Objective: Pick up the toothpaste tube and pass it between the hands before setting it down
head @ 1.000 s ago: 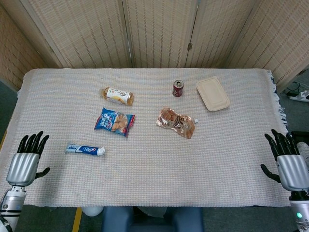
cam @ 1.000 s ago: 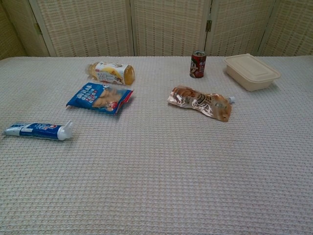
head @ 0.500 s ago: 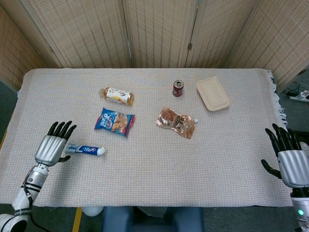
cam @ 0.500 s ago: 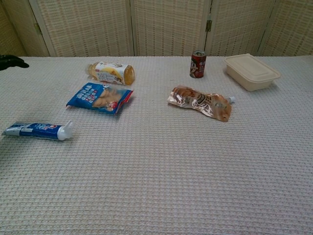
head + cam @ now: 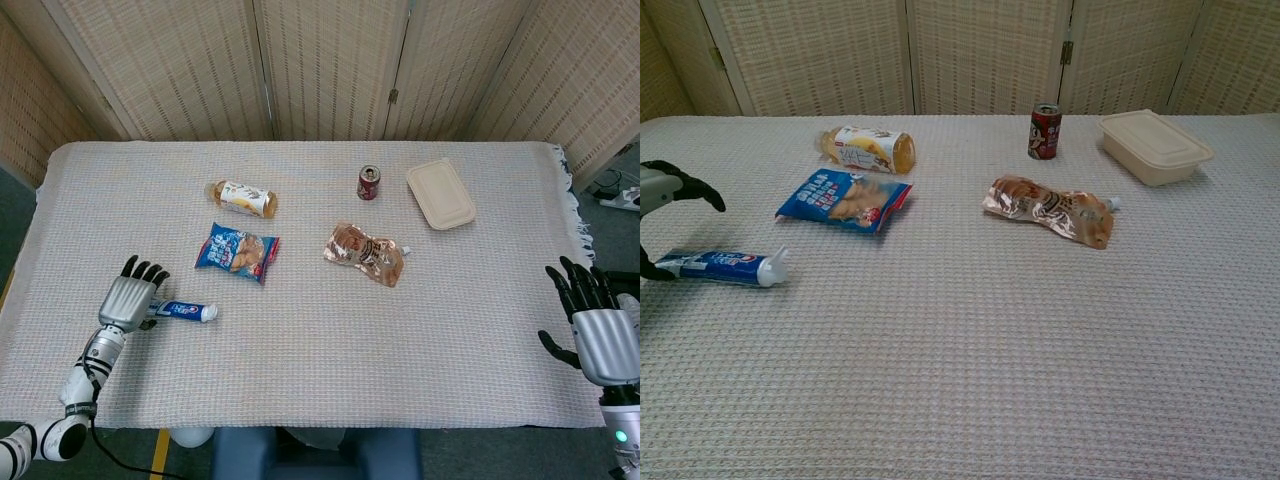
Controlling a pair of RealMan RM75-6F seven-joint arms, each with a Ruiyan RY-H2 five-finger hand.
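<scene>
Lying flat on the table (image 5: pixel 330 350) at eight o'clock, the toothpaste tube (image 5: pixel 186 311) is not yet lifted; left hand (image 5: pixel 128 298) is hovering over its tail, fingers apart. Right hand (image 5: pixel 595 330) is waiting at four o'clock, fingers spread; lifting, handover and placement are all outstanding.

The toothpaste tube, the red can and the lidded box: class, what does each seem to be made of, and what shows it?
Toothpaste tube: likely soft glossy plastic, printed blue and white, with a white cap.
Red can: probably metal, given its shiny rim and printed cylindrical wall.
Lidded box: matte cream, moulded with rounded corners and a raised lid; it could be plastic or pulp fibre, the look leaves that open.
</scene>
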